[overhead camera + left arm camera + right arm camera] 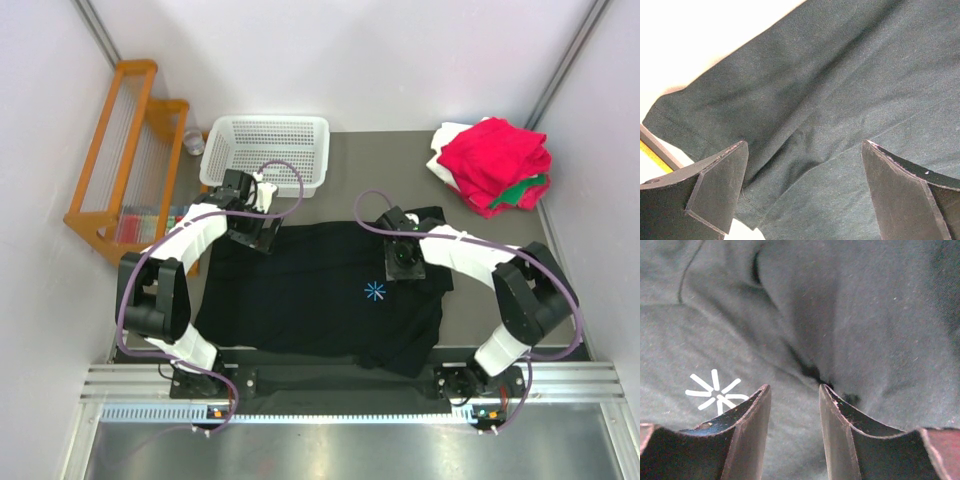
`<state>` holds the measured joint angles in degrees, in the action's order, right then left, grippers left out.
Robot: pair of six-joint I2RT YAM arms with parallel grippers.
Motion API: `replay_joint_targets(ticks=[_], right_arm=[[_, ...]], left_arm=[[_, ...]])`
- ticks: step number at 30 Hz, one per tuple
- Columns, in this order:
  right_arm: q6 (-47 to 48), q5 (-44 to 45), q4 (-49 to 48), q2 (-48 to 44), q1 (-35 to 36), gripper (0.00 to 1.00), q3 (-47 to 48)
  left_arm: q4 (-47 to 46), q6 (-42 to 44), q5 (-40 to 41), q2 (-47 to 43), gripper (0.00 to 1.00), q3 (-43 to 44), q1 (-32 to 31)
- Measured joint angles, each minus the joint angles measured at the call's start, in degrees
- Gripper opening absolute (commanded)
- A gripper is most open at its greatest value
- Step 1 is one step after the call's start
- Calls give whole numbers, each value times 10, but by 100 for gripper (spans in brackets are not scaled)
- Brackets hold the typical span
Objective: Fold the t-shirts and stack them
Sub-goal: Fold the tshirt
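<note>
The large black cotton t-shirt lies spread open in the middle of the tabletop, reaching almost to the near edge, and it is not yet folded. Its small light-blue starburst chest mark faces up. The cloth has wrinkles, and its near right part looks bunched.

The left gripper hangs over the shirt's far left hem corner with its jaws spread wide and nothing between them. The right gripper is low over the far right part of the shirt, just beside the mark. Its jaws stand only a little apart, and the cloth puckers just beyond the tips. As far as the wrist view shows, it pinches nothing.

In the far right corner the work seems finished. A folded red t-shirt rests on a green one, and a white one lies at the pile's left side. In my judgement the black shirt remains to be folded and added there.

The grey-brown tabletop carries a white perforated plastic basket at the far edge, towards the left. An orange wooden rack stands beyond the left edge, and plain white walls close the space.
</note>
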<state>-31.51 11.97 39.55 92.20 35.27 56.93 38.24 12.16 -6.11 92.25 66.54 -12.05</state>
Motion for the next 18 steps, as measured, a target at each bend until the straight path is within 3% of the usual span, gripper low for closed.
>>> replay_joint_targets(ticks=[18], right_arm=[[12, -2, -22, 15, -48, 38, -10]], left_arm=[[0, 0, 6, 0, 99, 0, 0]])
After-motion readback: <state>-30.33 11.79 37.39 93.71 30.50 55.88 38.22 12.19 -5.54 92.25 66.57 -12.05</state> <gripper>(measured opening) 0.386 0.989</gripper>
